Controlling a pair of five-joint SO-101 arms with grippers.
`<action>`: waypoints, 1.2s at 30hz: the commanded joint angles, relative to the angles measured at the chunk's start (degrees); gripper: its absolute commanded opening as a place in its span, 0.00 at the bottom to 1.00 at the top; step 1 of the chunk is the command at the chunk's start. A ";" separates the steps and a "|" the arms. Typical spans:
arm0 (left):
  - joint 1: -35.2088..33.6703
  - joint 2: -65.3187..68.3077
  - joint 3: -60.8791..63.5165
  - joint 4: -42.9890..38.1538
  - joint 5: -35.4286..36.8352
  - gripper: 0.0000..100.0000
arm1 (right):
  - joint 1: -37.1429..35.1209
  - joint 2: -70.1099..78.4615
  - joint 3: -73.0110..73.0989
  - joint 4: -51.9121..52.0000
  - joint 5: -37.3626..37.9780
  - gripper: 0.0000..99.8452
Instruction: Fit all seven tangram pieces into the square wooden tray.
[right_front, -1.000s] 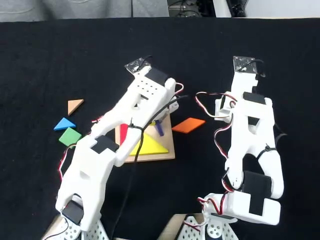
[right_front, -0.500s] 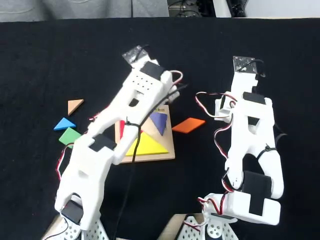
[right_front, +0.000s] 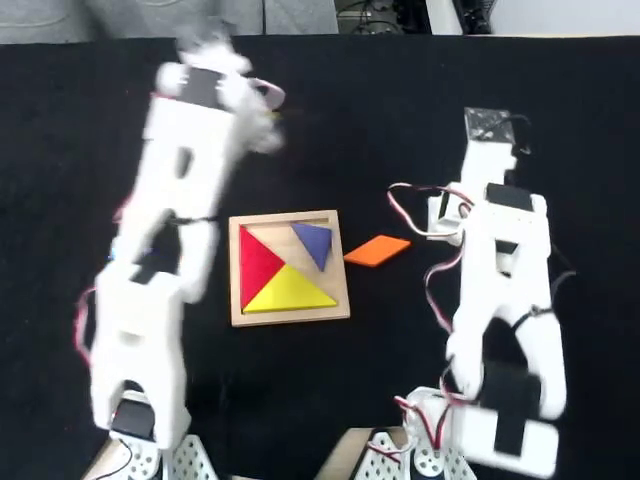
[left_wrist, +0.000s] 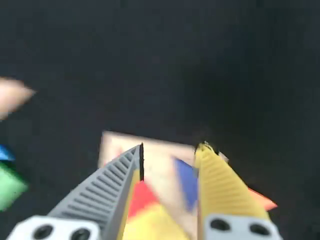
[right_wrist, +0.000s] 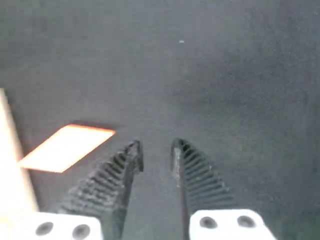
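The square wooden tray (right_front: 238, 318) holds a red triangle (right_front: 257, 262), a yellow triangle (right_front: 290, 292) and a purple triangle (right_front: 314, 243). An orange parallelogram (right_front: 377, 250) lies on the cloth just right of the tray. My left gripper (left_wrist: 172, 147) is open and empty, raised above the cloth with the tray (left_wrist: 112, 142) beyond its tips. A green piece (left_wrist: 7, 186), a blue piece (left_wrist: 4, 152) and a tan piece (left_wrist: 12, 94) lie off to one side. My right gripper (right_wrist: 156, 145) hangs slightly open over bare cloth beside the orange parallelogram (right_wrist: 65, 146).
The blurred left arm (right_front: 180, 170) stretches over the table's left half, covering the loose pieces there. The right arm (right_front: 500, 260) stands at the right. Black cloth (right_front: 400, 120) covers the whole table.
The left arm has lifted off the tray and swung left and back, leaving the purple triangle in the tray's far right corner. The right arm has hardly moved.
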 joint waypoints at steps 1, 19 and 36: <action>-12.88 -11.69 -0.22 1.41 -15.47 0.18 | -7.03 -8.92 0.13 2.55 1.76 0.01; -28.53 -55.38 68.97 -16.18 -30.95 0.18 | -32.18 10.07 -6.20 4.75 5.71 0.01; -36.26 -79.56 123.82 -47.30 -31.30 0.18 | -26.64 28.97 -25.10 4.92 5.71 0.01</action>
